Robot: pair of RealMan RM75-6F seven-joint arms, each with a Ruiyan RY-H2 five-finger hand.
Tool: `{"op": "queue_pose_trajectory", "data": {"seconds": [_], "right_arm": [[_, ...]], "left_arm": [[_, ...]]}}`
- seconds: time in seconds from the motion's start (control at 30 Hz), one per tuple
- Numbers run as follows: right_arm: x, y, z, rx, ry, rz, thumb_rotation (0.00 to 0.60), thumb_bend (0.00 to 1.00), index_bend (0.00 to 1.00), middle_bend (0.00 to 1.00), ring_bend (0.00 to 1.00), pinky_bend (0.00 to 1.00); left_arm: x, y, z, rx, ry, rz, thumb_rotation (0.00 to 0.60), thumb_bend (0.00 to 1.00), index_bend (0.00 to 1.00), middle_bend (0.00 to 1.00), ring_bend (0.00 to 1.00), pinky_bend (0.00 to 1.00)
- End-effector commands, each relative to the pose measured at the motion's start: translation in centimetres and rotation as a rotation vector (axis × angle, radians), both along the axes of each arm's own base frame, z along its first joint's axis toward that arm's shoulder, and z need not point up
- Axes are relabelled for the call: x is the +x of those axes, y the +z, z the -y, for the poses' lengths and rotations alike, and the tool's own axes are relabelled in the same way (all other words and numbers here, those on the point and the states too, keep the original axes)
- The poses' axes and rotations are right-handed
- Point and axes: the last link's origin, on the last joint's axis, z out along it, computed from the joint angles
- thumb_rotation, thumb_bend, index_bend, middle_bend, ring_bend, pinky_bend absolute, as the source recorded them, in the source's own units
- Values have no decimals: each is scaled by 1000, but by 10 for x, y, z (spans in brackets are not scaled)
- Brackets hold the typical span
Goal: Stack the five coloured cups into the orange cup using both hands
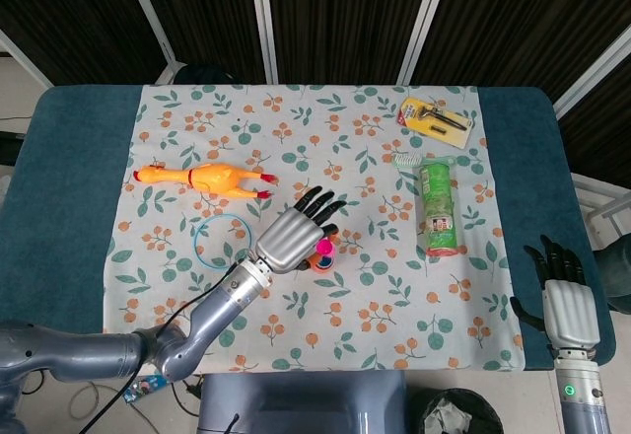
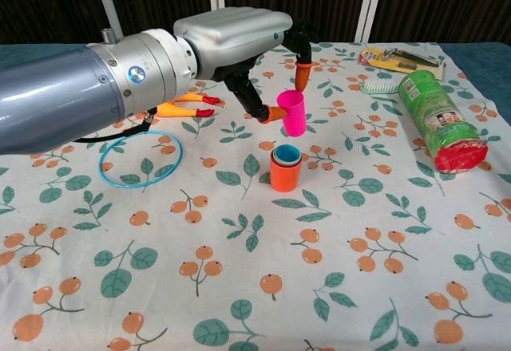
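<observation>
My left hand (image 2: 239,44) pinches a pink cup (image 2: 291,113) between thumb and a fingertip and holds it in the air, just above and slightly behind the orange cup (image 2: 284,173). The orange cup stands upright on the cloth with a blue cup (image 2: 287,155) nested inside it. In the head view the pink cup (image 1: 323,248) shows beside the left hand, with the orange and blue cups below it. My right hand (image 1: 564,301) hangs off the table's front right corner, fingers apart, holding nothing.
A yellow rubber chicken (image 1: 202,177) and a blue ring (image 2: 140,158) lie to the left. A green bottle (image 2: 435,121) lies on its side at the right, with a brush (image 2: 380,85) and a carded tool (image 1: 435,122) behind it. The floral cloth (image 2: 255,287) is bare in front.
</observation>
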Motion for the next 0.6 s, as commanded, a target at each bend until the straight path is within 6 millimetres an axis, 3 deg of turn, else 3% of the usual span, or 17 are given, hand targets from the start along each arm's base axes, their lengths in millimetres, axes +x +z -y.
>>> {"op": "queue_pose_trajectory", "data": {"seconds": [0.03, 0.6], "right_arm": [[0, 0, 0, 1, -1, -1, 600, 336, 160, 0, 0, 77], [1, 0, 0, 0, -1, -2, 600, 336, 160, 0, 0, 77]], "left_arm": [[-1, -4, 0, -10, 6, -9, 600, 304, 495, 97, 0, 0], [-6, -18, 3, -15, -3, -50, 600, 304, 500, 97, 0, 0]]}}
